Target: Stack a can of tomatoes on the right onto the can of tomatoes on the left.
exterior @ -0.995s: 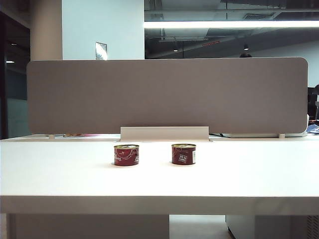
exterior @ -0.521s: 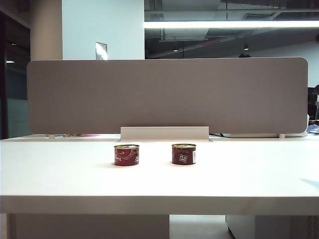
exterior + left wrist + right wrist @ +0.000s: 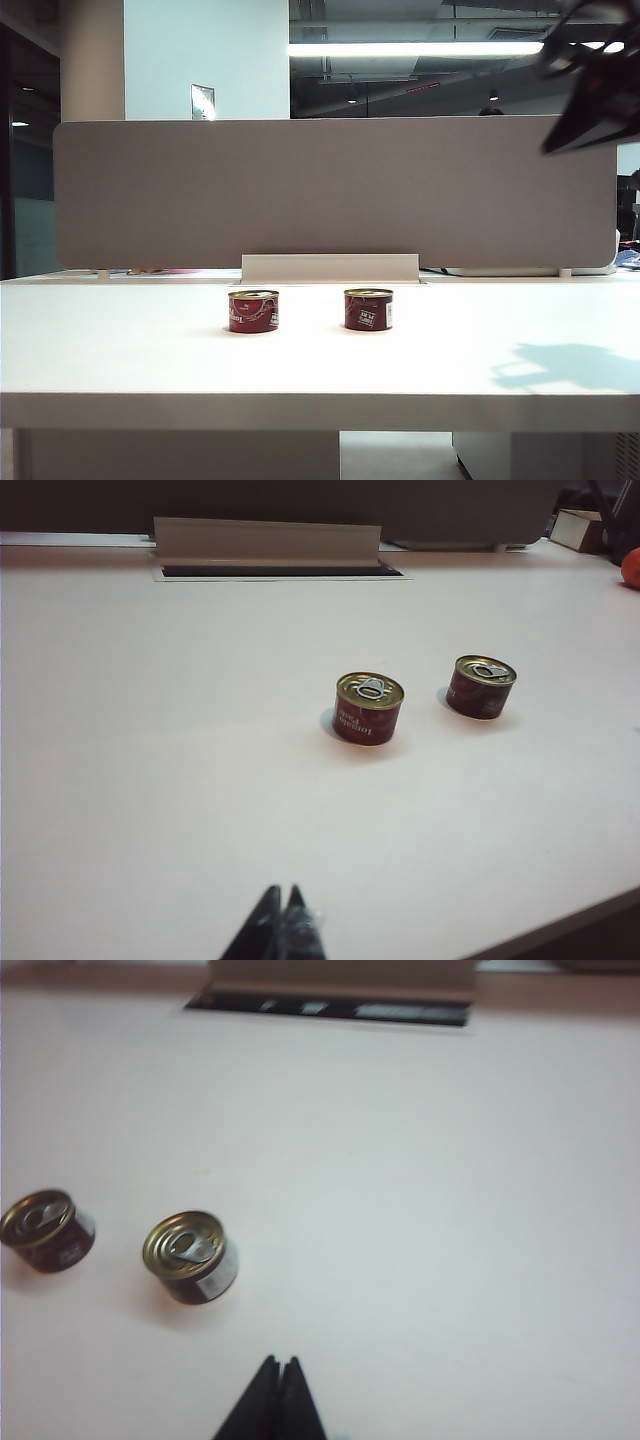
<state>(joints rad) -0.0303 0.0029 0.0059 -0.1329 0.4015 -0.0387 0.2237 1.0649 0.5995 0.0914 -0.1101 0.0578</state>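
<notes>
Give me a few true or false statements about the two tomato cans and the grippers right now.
1. The right tomato can is already stacked on the left tomato can. False: both stand apart on the table.
2. Both cans stand upright with pull-tab lids up. True.
3. The right gripper holds a can. False: it is shut on nothing, above the table.
4. The left gripper is shut, well short of the cans. True.
5. A third can sits between them. False: only two.
</notes>
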